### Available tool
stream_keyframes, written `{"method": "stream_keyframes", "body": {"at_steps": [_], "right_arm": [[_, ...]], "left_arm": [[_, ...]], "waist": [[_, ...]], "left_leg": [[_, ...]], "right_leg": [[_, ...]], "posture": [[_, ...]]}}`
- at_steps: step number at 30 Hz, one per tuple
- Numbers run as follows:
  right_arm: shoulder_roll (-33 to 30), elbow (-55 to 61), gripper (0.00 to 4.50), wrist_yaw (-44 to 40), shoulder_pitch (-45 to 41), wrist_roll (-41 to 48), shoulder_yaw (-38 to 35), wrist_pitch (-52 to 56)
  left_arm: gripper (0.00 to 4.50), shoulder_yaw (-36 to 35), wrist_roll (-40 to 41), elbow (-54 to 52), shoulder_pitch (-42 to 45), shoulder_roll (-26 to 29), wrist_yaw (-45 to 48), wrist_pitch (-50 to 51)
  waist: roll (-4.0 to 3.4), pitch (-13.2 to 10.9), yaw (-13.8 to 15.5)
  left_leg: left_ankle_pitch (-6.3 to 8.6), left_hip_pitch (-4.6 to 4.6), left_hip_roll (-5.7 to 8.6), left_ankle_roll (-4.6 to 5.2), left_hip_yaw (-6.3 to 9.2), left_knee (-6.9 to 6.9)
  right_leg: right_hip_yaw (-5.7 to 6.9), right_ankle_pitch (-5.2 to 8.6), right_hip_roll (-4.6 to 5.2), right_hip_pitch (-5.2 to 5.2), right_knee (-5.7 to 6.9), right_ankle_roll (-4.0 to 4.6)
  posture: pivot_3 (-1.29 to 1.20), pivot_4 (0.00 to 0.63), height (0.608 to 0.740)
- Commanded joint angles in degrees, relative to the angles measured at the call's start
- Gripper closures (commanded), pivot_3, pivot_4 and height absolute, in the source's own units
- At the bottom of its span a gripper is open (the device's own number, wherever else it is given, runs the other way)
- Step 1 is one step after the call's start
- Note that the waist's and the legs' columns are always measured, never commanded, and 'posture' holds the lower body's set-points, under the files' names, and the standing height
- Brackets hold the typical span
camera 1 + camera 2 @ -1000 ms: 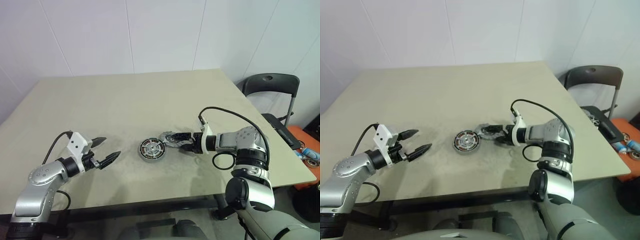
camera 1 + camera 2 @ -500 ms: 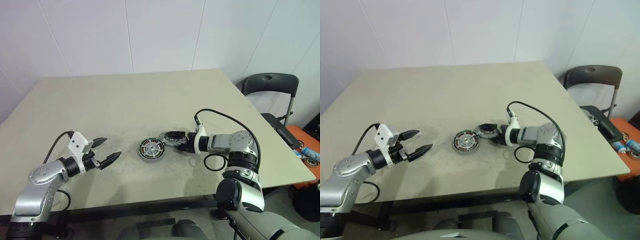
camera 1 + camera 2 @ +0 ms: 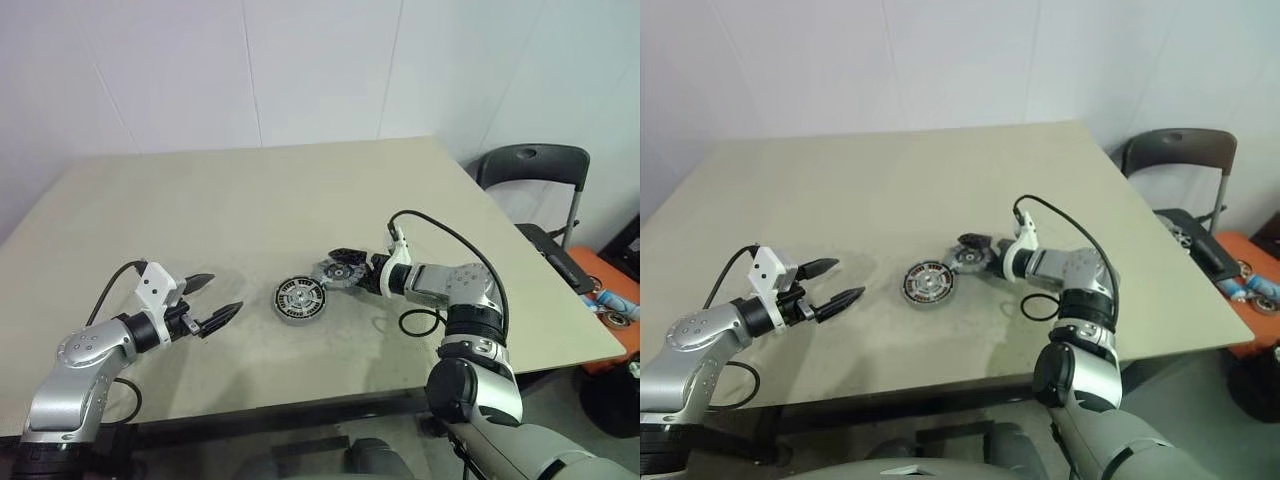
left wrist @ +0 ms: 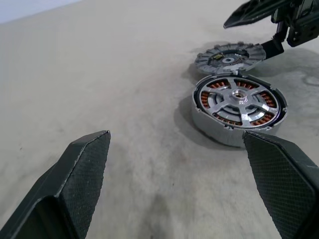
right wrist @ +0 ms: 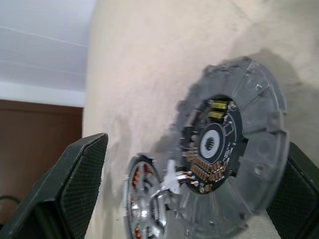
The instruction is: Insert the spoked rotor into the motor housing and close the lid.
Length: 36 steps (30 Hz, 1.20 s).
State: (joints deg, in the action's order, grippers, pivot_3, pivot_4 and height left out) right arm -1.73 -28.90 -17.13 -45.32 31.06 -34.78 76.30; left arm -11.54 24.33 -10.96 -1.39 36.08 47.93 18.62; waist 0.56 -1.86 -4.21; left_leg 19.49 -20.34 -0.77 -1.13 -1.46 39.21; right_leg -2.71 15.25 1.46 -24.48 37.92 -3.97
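Note:
The motor housing [image 3: 302,298] stands on the table's near middle, its coppery windings showing. The spoked rotor [image 4: 238,97] sits inside it, silver spokes up. The lid [image 4: 230,56], a grey notched disc, lies just behind the housing with its edge close to the housing's rim. My right gripper [image 3: 338,270] is open and reaches in from the right, one finger on either side of the lid. One finger is near the lid's edge and the other stands well clear of it. My left gripper [image 3: 225,294] is open and empty, left of the housing and pointing at it.
The beige table [image 3: 250,190] is bare around the parts. A loop of black cable [image 3: 420,322] from my right arm lies on it. A black chair [image 3: 530,165] stands off the right edge, with small objects on an orange surface near it.
My right gripper has swung left toward the housing, and the lid between its fingers has shifted with it, closer to the housing. The left arm has not moved.

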Motion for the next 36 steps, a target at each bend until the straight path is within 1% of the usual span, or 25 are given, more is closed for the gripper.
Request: {"method": "stream_keyframes", "body": {"at_steps": [1, 6, 14, 17, 21, 28, 30, 33, 36], "right_arm": [[-0.3, 1.5, 0.02, -1.7, -1.0, 3.4, 1.1, 0.2], [0.3, 5.2, 0.02, -3.9, -0.5, 7.0, 3.2, 2.7], [1.8, 9.2, 0.02, -5.0, 1.5, 10.0, 6.9, 3.6], [1.2, 12.0, 0.02, -6.6, 2.1, 10.6, 11.0, 5.1], [0.8, 14.2, 0.02, -8.0, 2.5, 12.2, 13.2, 6.4], [-1.7, 15.1, 0.02, -10.0, 3.2, 12.1, 17.1, 4.9], [-3.5, 17.6, 0.02, -12.1, 4.1, 10.3, 22.0, 1.7], [-8.0, 23.5, 0.02, -17.3, 6.6, 5.0, 33.4, -7.9], [-11.1, 26.0, 0.02, -21.2, 7.9, 1.6, 40.2, -14.4]], "left_arm": [[0.0, -1.1, 0.0, -0.3, 1.2, 0.8, 0.1, -1.2], [0.0, -1.8, 0.1, -0.1, 0.8, 1.2, 0.3, -1.5], [0.0, -3.8, 0.4, -0.1, -0.6, 2.3, 0.6, -2.0], [0.0, -4.7, 0.6, 0.1, -1.3, 2.8, 0.8, -2.3], [0.0, -5.0, 0.6, 0.2, -1.5, 3.0, 0.9, -2.5], [0.0, -4.7, 0.4, 0.6, -1.6, 2.8, 0.8, -3.1], [0.0, -4.6, 0.3, 0.6, -1.6, 2.7, 0.8, -3.1], [0.0, -4.4, 0.2, 0.6, -1.6, 2.6, 0.7, -3.2], [0.0, -4.3, 0.2, 0.4, -1.7, 2.6, 0.6, -3.1]], "waist": [[-0.01, 0.0, 0.0], [-0.01, 0.0, 0.1], [-0.03, 0.0, 0.1], [-0.05, 0.0, 0.1], [-0.04, 0.0, 0.1], [-0.04, 0.0, 0.2], [-0.04, 0.0, 0.2], [-0.04, 0.0, 0.2], [-0.04, 0.0, 0.1]], "left_leg": [[0.0, 0.0, -0.01, 0.0, 0.0, 0.0], [0.0, -0.01, -0.02, 0.0, 0.01, -0.01], [0.0, -0.01, -0.02, 0.0, 0.01, -0.03], [0.0, -0.01, -0.03, 0.0, 0.01, -0.04], [0.0, -0.01, -0.05, 0.0, 0.02, -0.04], [0.0, -0.04, -0.03, 0.0, 0.02, -0.04], [0.01, -0.04, -0.03, 0.0, 0.02, -0.04], [0.01, -0.03, -0.04, 0.01, 0.02, -0.05], [0.01, -0.03, -0.04, 0.01, 0.02, -0.05]], "right_leg": [[0.0, 0.0, -0.01, 0.0, 0.0, 0.0], [0.01, 0.0, 0.0, 0.0, -0.01, 0.0], [0.01, 0.0, 0.01, 0.0, -0.03, 0.0], [0.01, 0.0, 0.01, -0.02, -0.03, 0.0], [0.02, 0.0, 0.01, -0.02, -0.03, 0.0], [0.03, 0.0, 0.04, -0.02, -0.07, 0.0], [0.03, 0.0, 0.04, -0.02, -0.08, 0.0], [0.03, 0.01, 0.02, -0.02, -0.09, -0.01], [0.04, 0.01, 0.01, -0.02, -0.11, -0.02]], "posture": [[0.0, 0.0, 0.74], [0.0, 0.0, 0.74], [0.0, 0.0, 0.74], [0.0, 0.0, 0.74], [0.0, 0.0, 0.74], [0.0, 0.0, 0.74], [0.0, 0.0, 0.74], [0.0, 0.0, 0.74], [0.0, 0.0, 0.74]]}}
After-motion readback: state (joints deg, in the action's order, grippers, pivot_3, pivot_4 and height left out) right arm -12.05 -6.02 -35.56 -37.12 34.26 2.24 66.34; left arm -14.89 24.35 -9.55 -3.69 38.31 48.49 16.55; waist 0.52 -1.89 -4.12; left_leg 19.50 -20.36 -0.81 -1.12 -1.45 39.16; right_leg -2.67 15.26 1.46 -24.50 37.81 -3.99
